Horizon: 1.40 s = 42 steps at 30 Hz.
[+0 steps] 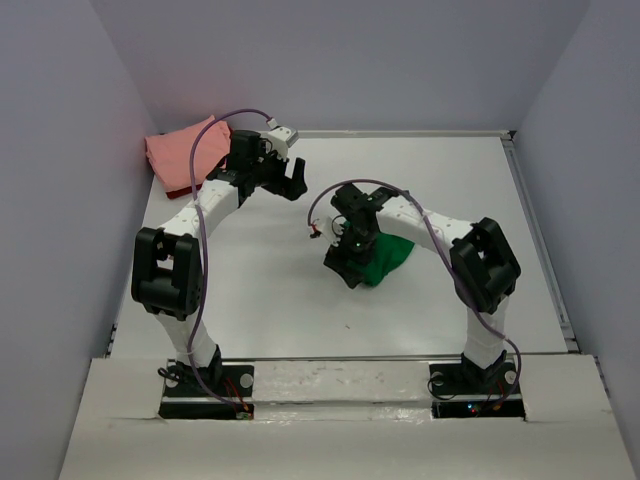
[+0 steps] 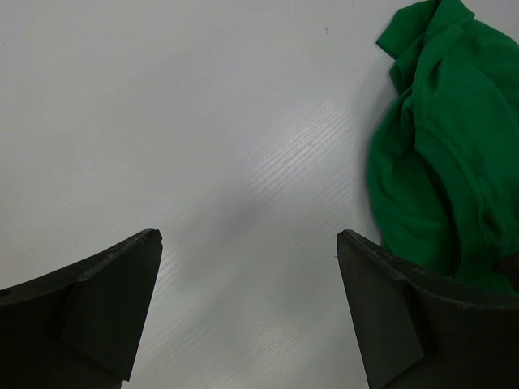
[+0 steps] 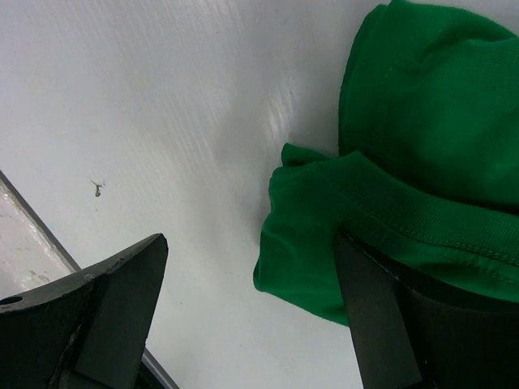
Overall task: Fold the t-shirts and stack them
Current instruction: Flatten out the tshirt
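Cloth lies in two places on the white table (image 1: 300,320). A crumpled bright green t-shirt (image 1: 388,255) sits just toward 3 o'clock from the table's centre. A folded salmon pink t-shirt (image 1: 180,152) rests in the far corner at 10 o'clock, and the edge of a dark red t-shirt (image 1: 180,190) shows beneath its near side.

We see the right arm rise from its base at 5 o'clock, bend at a black elbow and reach across toward 9 o'clock. Its wrist is turned downward, so the right end effector (image 1: 345,268) hangs over the 9 o'clock edge of the green t-shirt. In the right wrist view its fingers stand wide apart. A folded hem of the green cloth reaches in from one side and lies against one finger (image 3: 381,324), and nothing is clamped.

The left arm climbs from its base at 7 o'clock, folds at its own black elbow and stretches toward 11 o'clock. Its wrist sits just beside the pink t-shirt and points toward 3 o'clock. The left end effector (image 1: 295,180) is spread fully open over bare table and holds nothing. In the left wrist view the green t-shirt shows beyond one finger.
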Available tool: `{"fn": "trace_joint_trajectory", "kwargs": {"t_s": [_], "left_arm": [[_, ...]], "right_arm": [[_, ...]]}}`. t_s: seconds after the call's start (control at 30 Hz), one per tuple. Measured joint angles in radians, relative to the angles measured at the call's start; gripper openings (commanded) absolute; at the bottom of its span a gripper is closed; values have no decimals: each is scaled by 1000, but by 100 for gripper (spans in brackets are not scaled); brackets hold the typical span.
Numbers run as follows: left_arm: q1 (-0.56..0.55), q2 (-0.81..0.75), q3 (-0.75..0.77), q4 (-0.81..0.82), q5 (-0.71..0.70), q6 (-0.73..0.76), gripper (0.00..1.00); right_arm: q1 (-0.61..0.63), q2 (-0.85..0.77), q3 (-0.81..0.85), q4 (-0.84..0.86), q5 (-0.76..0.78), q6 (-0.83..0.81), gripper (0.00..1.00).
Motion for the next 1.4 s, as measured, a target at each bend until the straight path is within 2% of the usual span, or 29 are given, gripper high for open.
{"fn": "trace_joint_trajectory", "kwargs": {"t_s": [0.37,0.73,0.87,0.9,0.97,1.03,1.07,1.1,1.17,1.4], "left_arm": [[0,0,0,0,8,0,99],[0,0,0,0,19,0,99],[0,0,0,0,24,0,99],[0,0,0,0,26,0,99],[0,0,0,0,27,0,99],[0,0,0,0,30,0,99],[0,0,0,0,31,0,99],[0,0,0,0,32,0,99],[-1,0,0,0,34,0,99],[-1,0,0,0,37,0,99]], "right_arm": [[0,21,-12,68,48,-1,87],[0,59,-58,159,122,-6,74],[0,58,-69,182,146,-11,56],[0,58,-70,186,152,-14,48],[0,58,-71,195,167,-19,42],[-1,58,-72,203,170,-19,26],[-2,58,-72,205,173,-23,21],[-2,58,-72,205,174,-19,9],[-1,58,-72,204,174,-22,1],[-1,60,-67,195,174,-21,0]]}}
